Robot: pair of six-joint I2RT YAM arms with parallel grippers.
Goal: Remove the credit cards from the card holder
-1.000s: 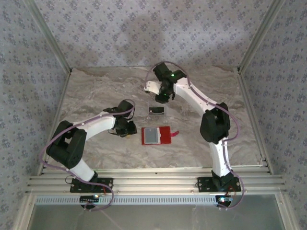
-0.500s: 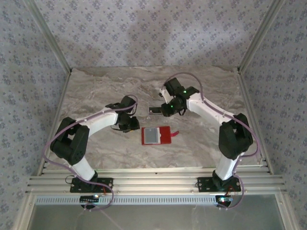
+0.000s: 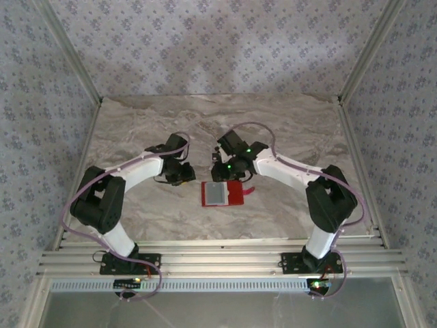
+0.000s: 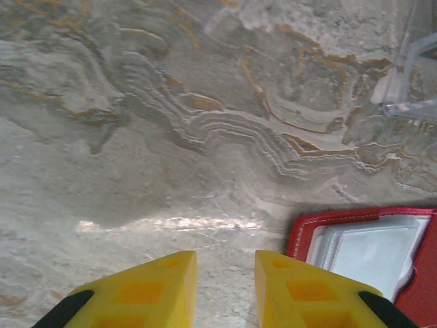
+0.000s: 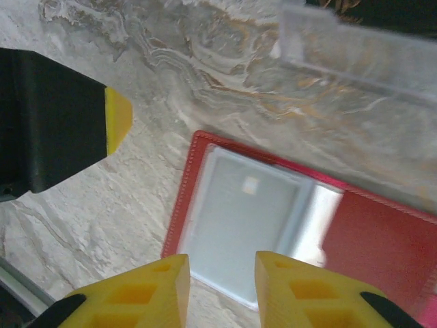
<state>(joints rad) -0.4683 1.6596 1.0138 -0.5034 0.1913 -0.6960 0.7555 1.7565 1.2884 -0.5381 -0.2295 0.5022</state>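
The small red folding card holder lies opened flat on the grey marbled desk, its pale inner pocket turned up. Whether thin dark credit cards sit inside cannot be told. It is judged light and limp, likely to slide unless pinned at its red border, while a card, stiff and slick, is best pinched by an exposed edge. Near its far edge, the left gripper and right gripper are held slightly parted, grasping nothing.
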